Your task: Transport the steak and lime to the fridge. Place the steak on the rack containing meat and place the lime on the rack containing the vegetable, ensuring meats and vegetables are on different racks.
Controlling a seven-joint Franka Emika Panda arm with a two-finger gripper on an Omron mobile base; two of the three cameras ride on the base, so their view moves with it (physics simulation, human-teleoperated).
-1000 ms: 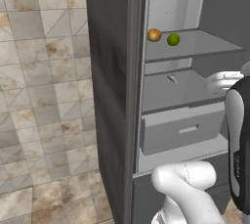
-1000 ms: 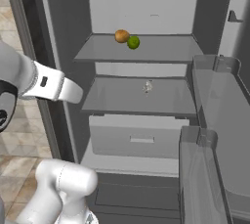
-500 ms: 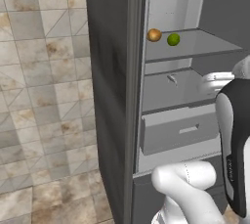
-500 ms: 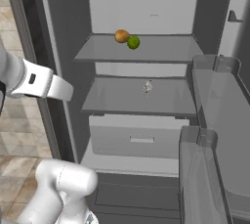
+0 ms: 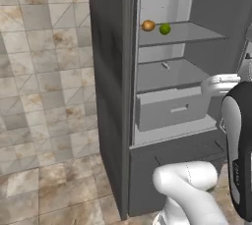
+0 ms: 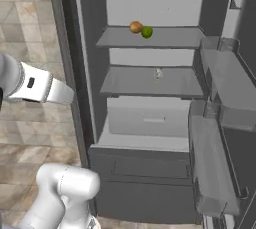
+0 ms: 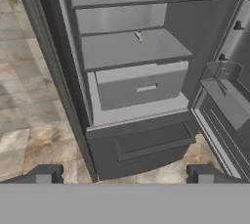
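- While the fridge (image 6: 150, 98) stands with its door swung wide, the lime (image 6: 147, 32) sits on the upper rack (image 6: 165, 38), beside the orange-brown vegetable (image 6: 135, 27) and a little nearer the front edge.
- On the rack below (image 6: 140, 83), a small pale meat piece (image 6: 158, 74) lies near the middle, toward the back edge.
- Under that rack, the pale drawer (image 6: 147, 117) is shut.
- Seen from the hand, the fingers (image 7: 122, 173) are spread wide and pinch nothing, pointed at the fridge's lower front.

One lime (image 6: 147, 32), one vegetable (image 6: 135, 27), one meat (image 6: 158, 74), two shelves (image 6: 150, 82).
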